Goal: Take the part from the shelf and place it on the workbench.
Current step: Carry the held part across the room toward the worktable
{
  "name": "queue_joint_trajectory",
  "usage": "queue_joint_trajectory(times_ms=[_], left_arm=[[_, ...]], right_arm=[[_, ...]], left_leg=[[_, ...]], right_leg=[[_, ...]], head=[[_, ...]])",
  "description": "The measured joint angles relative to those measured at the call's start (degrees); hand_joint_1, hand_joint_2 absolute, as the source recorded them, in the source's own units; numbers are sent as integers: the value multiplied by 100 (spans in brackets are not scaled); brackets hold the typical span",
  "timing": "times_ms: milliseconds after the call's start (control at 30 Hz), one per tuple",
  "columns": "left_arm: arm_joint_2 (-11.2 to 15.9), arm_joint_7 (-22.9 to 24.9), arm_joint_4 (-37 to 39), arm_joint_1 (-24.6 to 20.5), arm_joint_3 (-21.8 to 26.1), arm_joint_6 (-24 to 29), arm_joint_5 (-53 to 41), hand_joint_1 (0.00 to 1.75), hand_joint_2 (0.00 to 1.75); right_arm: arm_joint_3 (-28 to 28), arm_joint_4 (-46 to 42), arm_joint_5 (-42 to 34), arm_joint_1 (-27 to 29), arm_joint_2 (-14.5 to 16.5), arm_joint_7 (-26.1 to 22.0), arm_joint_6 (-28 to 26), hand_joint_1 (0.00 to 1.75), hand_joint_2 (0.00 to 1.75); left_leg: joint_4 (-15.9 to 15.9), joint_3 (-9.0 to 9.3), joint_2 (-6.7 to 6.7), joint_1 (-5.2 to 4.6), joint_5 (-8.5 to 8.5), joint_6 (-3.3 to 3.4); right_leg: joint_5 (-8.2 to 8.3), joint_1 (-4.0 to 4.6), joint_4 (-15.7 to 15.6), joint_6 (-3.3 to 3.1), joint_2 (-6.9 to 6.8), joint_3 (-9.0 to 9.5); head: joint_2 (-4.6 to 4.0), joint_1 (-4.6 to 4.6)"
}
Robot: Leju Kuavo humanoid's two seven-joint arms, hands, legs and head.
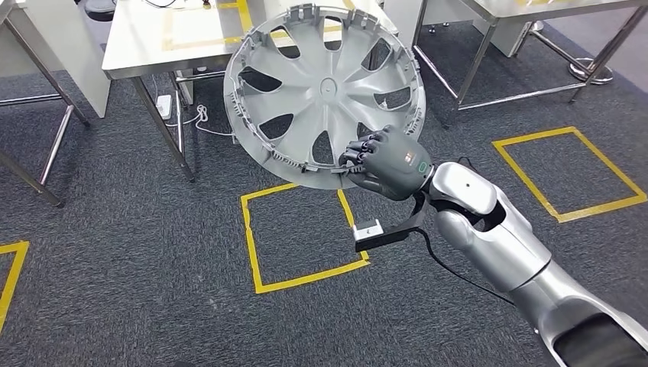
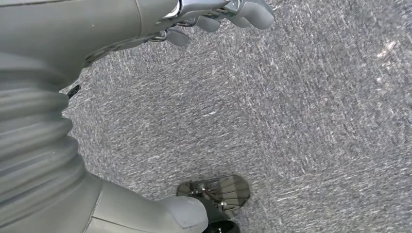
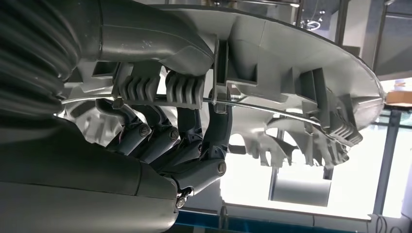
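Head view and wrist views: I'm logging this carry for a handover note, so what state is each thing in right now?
Wheel cover: held off the floor, gripped at its rim, tilted.
Right robot hand: fingers closed around the wheel cover's rim.
Left robot hand: holds nothing, hanging above the carpet.
Workbench: standing ahead, top bare where visible.
Power strip: lying on the carpet under the workbench, cable attached.
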Motion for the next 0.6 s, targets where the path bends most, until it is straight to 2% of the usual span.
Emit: queue_joint_trajectory(times_ms=[33,67,133,200,233,300,367,400,433,467,500,533,567,600], left_arm=[[1,-8,-1,-2,1,8,0,0,175],[2,-13,-1,-4,1,15,0,0,175],[5,-17,-1,-1,2,23,0,0,175],[7,-17,-3,1,2,24,-1,0,175],[8,-17,-5,-3,2,26,-1,0,175],[9,-13,-8,-8,2,38,-7,0,175],[8,0,-3,4,2,55,-13,0,175],[8,8,0,13,2,62,-15,0,175],[8,14,2,20,2,69,-15,0,175],[8,18,2,23,2,77,-16,0,175],[11,21,1,25,2,85,-16,0,175],[15,22,2,24,3,90,-17,0,175],[19,23,2,21,4,96,-17,0,175],[23,22,3,19,5,100,-18,0,175]], right_arm=[[-1,0,5,9,-1,3,-11,175,175],[-2,0,14,23,-1,5,-22,175,175],[-5,1,27,51,-3,9,-38,175,175],[-13,-2,33,63,-5,8,-46,175,175],[-19,-3,34,63,-5,7,-50,175,175],[-27,-5,35,65,-6,9,-52,175,175],[-30,-3,38,74,-7,12,-53,175,175],[-30,-3,39,82,-6,10,-53,175,175],[-30,-2,40,89,-6,8,-53,175,175],[-30,-2,40,94,-6,6,-53,175,175],[-30,-2,40,96,-6,4,-54,175,175],[-30,-1,40,95,-6,4,-54,175,175],[-32,0,40,94,-6,6,-56,175,175],[-36,1,40,92,-6,8,-59,175,175]], left_leg=[[23,6,-14,-4,-28,-37],[36,7,-24,-10,-51,-76],[25,14,-34,-26,-80,-156],[33,24,-18,-19,-117,-229],[138,-15,0,-16,-165,-259],[692,-299,36,-10,-360,-300],[1430,-777,46,-8,-531,-319],[1618,-947,47,-8,-492,-318],[1587,-1012,47,-9,-338,-307],[1337,-962,48,-11,-89,-287],[935,-842,54,-19,202,-253],[575,-694,63,-38,396,-219],[287,-564,74,-57,487,-183],[117,-482,81,-78,489,-150]], right_leg=[[123,3,-360,-12,7,175],[168,11,-583,-36,15,285],[122,42,-669,-115,30,329],[102,27,-686,-207,32,374],[87,15,-700,-256,30,418],[34,3,-717,-329,20,517],[-49,11,-717,-358,19,611],[-101,14,-717,-361,23,669],[-158,17,-717,-359,28,739],[-220,18,-718,-350,32,821],[-290,18,-722,-332,33,902],[-359,30,-725,-301,34,967],[-415,39,-735,-264,36,1010],[-452,46,-758,-226,36,1040]], head=[[0,2],[0,3],[0,4],[0,3],[0,-7],[0,-24],[0,-28],[0,-28],[0,-28],[0,-27],[0,-28],[0,-29],[0,-30],[0,-26]])
